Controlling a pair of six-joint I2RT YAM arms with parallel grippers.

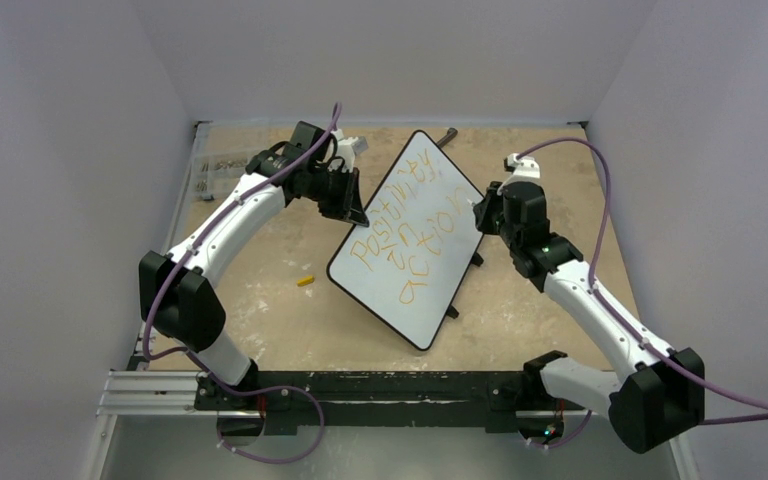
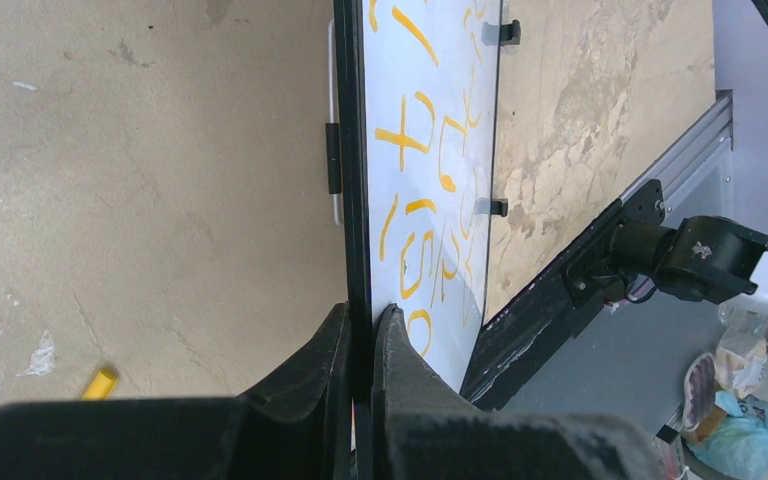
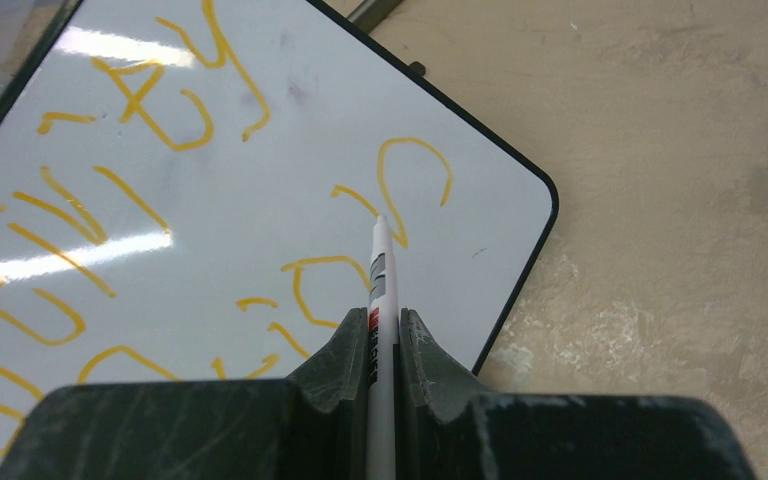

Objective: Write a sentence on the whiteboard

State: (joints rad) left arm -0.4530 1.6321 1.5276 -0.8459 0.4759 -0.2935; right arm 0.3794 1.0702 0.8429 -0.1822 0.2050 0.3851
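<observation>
A whiteboard (image 1: 422,318) lies diagonally across the middle of the bench (image 1: 280,320), between the two arms, its sentence (image 1: 407,232) in orange-yellow marker running in three lines (roughly "Positivity in action"). The board's small black feet show along its right edge, and the wrist view suggests that it is tilted rather than flat, though this cannot be told for sure.

The left gripper (image 2: 362,315) is clamped on the board's black frame at its left long edge, one finger on each face. The right gripper (image 3: 385,320) is closed around a white marker (image 3: 381,268), which sticks out forward between the fingers; its tip sits at the last letter of the bottom line, near the board's rounded corner. Whether the tip touches the surface cannot be told.

A small yellow cap (image 1: 305,281) lies on the bare bench, to the left of the board and apart from it. A scatter of small parts (image 1: 215,170) sits at the bench's far left edge, too blurred to name.

Both arms reach inward from their bases on the black rail (image 1: 380,385) at the near edge, elbows out, and meet the board from opposite sides.
</observation>
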